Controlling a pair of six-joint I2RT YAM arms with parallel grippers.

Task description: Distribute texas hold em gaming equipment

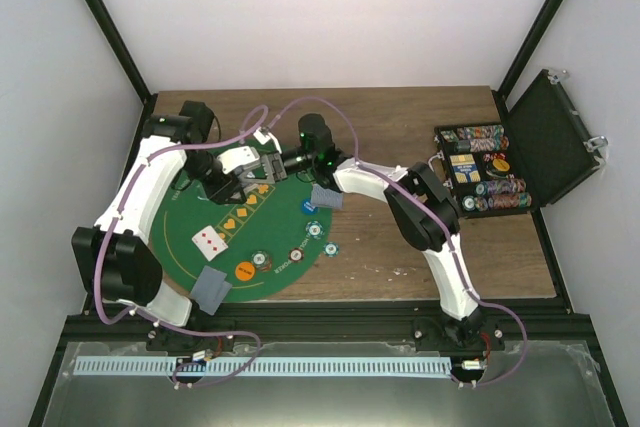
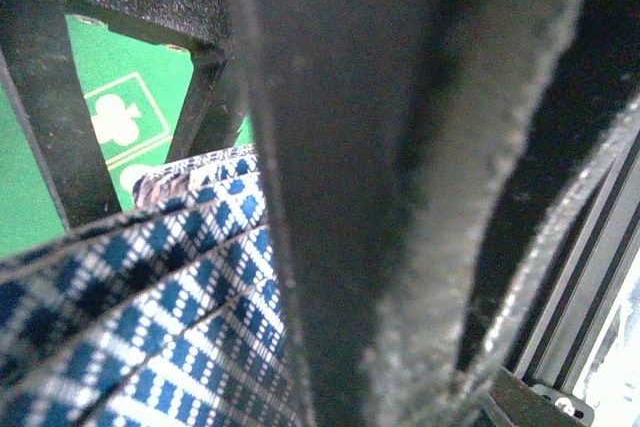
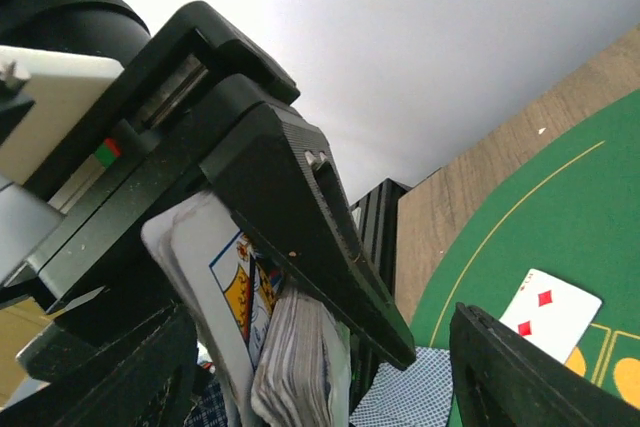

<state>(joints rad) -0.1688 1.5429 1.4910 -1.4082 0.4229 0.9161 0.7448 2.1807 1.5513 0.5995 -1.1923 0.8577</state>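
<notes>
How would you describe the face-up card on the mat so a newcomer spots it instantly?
Find the green half-round mat. On its left half lies the face-up card. It alone shows a white face with red pips; the card at the mat's near edge and the one by its right rim show grey-blue backs.

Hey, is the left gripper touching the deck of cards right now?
Touching. The right wrist view shows the deck pinched in the left gripper. The left wrist view shows its patterned backs pressed against a finger.
</notes>
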